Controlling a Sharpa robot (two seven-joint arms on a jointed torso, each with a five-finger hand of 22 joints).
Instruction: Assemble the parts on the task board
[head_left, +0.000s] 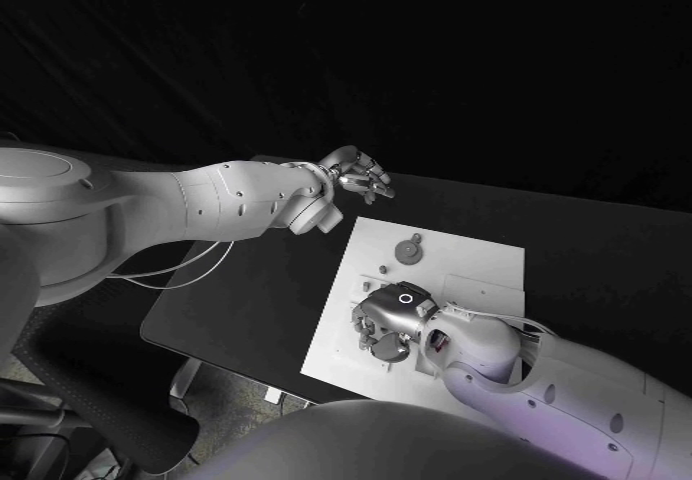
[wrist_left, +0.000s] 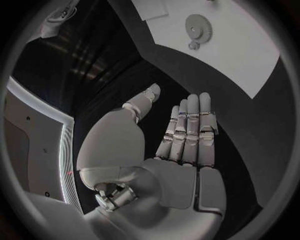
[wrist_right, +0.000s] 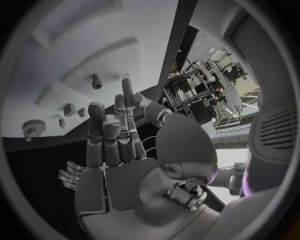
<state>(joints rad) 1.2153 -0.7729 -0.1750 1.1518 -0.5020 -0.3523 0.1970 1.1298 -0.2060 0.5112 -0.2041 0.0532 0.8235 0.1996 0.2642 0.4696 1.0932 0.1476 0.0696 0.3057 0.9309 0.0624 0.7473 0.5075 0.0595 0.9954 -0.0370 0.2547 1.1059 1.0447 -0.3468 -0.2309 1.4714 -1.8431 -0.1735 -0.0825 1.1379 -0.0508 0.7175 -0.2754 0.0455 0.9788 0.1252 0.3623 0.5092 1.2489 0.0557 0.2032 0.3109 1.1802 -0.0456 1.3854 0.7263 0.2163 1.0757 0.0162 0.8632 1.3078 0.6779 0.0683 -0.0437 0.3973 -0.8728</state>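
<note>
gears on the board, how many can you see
1 for sure: a gear lying flat on the far part of the task board, apart from both hands. The right hand covers the near part, so more may be hidden.

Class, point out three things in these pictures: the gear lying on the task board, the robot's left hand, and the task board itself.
gear (head_left: 411, 249): head view, on its toothed disc.
left hand (head_left: 356, 172): head view, middle of the hand.
task board (head_left: 483, 262): head view, bare white surface near its far edge.
</note>
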